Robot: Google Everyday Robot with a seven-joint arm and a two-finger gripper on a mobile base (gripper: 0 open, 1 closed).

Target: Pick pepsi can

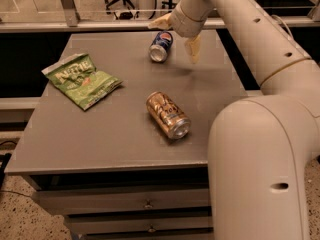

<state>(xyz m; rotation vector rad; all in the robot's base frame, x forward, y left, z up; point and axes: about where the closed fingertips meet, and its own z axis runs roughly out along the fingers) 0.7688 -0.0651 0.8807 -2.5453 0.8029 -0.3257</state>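
Hovering beyond the gold can [168,115], the gripper [176,35] gaped wide, gripping nothing. Just beside it, the pepsi can [161,46] lay on its side, silver end pointing roughly toward the gold can.

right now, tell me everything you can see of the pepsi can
The pepsi can is a small dark-blue metal can with a round red-white-blue logo on its side. It lies on its side on the grey table, near the far edge, with one silver end turned toward the camera. The gripper hangs open just over it, one finger behind the can and one to its right; whether either touches it cannot be told.
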